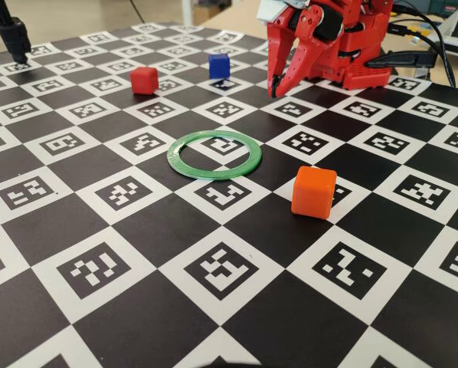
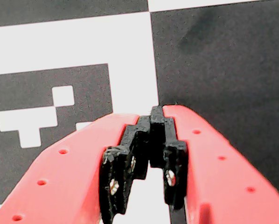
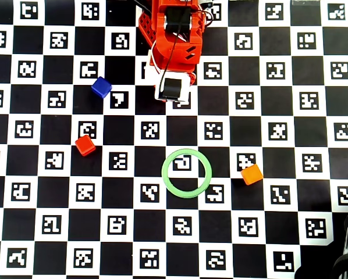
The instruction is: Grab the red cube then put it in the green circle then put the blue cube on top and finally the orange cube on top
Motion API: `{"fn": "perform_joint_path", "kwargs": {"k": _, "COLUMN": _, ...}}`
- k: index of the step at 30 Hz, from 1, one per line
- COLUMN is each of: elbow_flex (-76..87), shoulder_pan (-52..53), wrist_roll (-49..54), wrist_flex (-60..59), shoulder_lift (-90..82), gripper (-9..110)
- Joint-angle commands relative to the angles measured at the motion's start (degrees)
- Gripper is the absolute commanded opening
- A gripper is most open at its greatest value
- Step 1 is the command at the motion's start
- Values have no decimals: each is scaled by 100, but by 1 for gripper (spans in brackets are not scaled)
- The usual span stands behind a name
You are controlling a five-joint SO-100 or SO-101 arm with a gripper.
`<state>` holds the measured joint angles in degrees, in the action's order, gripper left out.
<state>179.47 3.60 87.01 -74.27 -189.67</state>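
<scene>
Cubes sit scattered around the green circle [image 3: 187,173] on the checkered marker board [image 3: 40,232]: in the overhead view the orange cube [image 3: 251,174] lies just right of it, the red cube [image 3: 85,145] well to its left, and the blue cube [image 3: 101,87] farther up-left. Beyond the ring, the gripper [image 1: 275,92] hangs near the arm's base, jaws clenched on nothing, seemingly just clear of the board.

The wrist view looks down past the gripper [image 2: 151,116], whose two red fingers [image 2: 65,172] rise from the bottom edge and meet at their black tips with nothing between them. Black pads with small metal screws line their inner faces. Below lies the checkered marker board [image 2: 223,60]: a white square carrying a black fiducial marker [image 2: 51,112] at left, a plain black square at right.
</scene>
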Motion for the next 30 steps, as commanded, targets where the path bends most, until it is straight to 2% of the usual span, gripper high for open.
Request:
{"fn": "perform_joint_path", "kwargs": {"k": 1, "elbow_flex": 272, "shoulder_pan": 44, "wrist_roll": 26, "wrist_flex": -369, "shoulder_lift": -272, "gripper": -6}}
{"fn": "perform_joint_path", "kwargs": {"k": 30, "elbow_flex": 272, "shoulder_pan": -105, "wrist_roll": 185, "wrist_flex": -378, "shoulder_lift": -272, "gripper": -6}}
